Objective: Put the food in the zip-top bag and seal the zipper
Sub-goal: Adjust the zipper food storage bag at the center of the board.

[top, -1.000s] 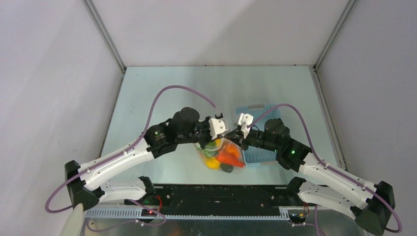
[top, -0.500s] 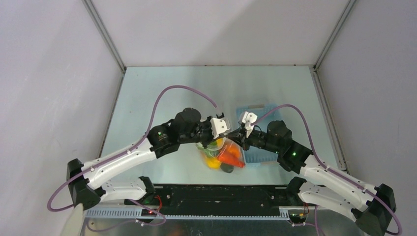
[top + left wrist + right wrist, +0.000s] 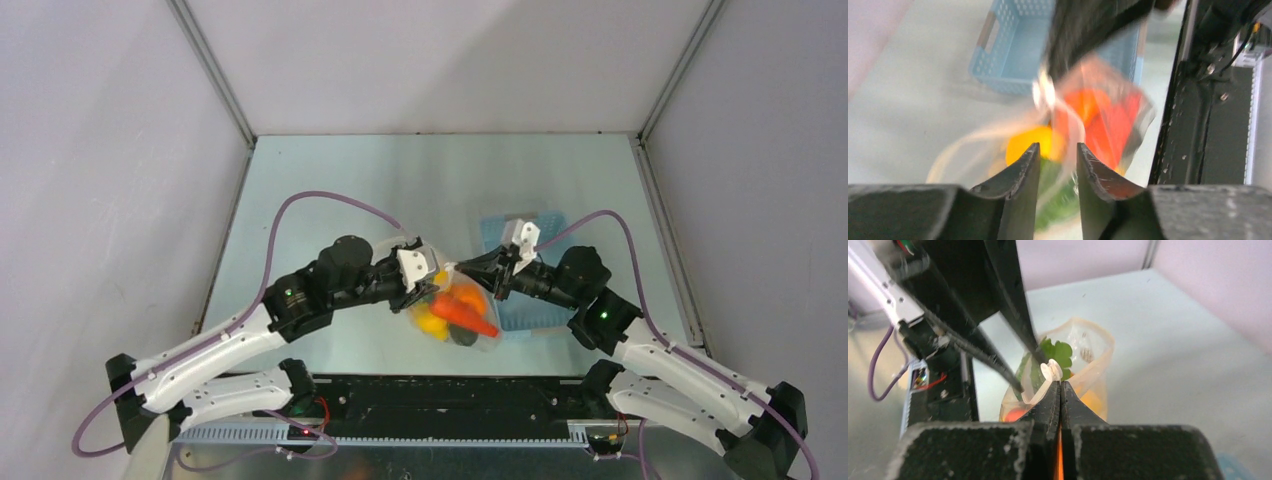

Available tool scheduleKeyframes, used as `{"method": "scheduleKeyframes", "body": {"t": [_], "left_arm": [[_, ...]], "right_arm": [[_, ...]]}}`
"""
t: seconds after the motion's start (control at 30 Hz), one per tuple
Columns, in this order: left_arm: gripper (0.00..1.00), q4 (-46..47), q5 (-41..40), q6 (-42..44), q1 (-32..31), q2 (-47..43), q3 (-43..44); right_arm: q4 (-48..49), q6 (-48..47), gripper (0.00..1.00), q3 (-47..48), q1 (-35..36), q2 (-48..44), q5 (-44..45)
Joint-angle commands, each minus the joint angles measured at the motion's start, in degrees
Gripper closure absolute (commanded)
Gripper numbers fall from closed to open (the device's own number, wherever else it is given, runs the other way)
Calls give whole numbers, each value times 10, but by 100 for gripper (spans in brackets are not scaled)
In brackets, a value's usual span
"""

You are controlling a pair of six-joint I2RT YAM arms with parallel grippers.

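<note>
Food (image 3: pixel 455 312) sits inside zip-top bag (image 3: pixel 1096 352), mid-counter (image 3: pixel 330 180), between my hands. Mouth gapes, so zipper (image 3: pixel 1044 386) is unsealed, I judge. Right hand (image 3: pixel 1061 386) pinched tight on strip. Left hand (image 3: pixel 1058 150) narrowly parted astride it; grip unclear. Blue basket (image 3: pixel 520 222) just right of the bag, no obstruction.

Both arms are shown bent at the elbow and turned inward, with the wrists brought close together, facing each other. The left arm (image 3: pixel 215 345) is extended rightward, and the jaws of the left gripper (image 3: pixel 1058 150) are held a narrow gap apart. The right arm (image 3: pixel 680 365) is extended leftward, and the jaws of the right gripper (image 3: pixel 1061 387) are pressed together on the zipper (image 3: pixel 1052 371).
</note>
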Motion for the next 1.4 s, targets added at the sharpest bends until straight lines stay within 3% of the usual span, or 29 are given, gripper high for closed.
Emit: {"method": "scheduleKeyframes", "body": {"t": [0.0,0.03,0.13,0.2,0.27,0.5,0.77,0.87,0.93,1.07,1.37], "left_arm": [[49,-65,-29,-10,7,-38,-31],[45,-55,-31,-7,7,-44,-35],[16,-26,-71,4,7,-78,-54],[3,-5,-88,11,7,-96,-62],[1,16,-101,14,7,-108,-69],[0,98,-127,47,12,-98,-85],[0,125,19,70,27,-49,-54],[0,149,56,46,45,-62,-56],[0,170,122,28,60,-73,-64],[0,179,159,-6,75,-69,-58],[26,145,216,-4,75,-19,-4]], "right_arm": [[115,21,100,12,-24,-25,-19],[116,22,100,12,-25,-24,-34],[108,24,100,12,-28,-26,-43],[100,24,100,12,-30,-28,-48],[92,26,100,12,-32,-29,-51],[103,42,100,-1,-38,-31,-63],[91,36,100,-7,-43,-40,-64],[85,11,100,-14,-45,-51,-77],[87,-5,100,-21,-48,-55,-101],[90,-16,100,-24,-55,-51,-153],[101,-7,100,-24,-58,-39,-144]]}}
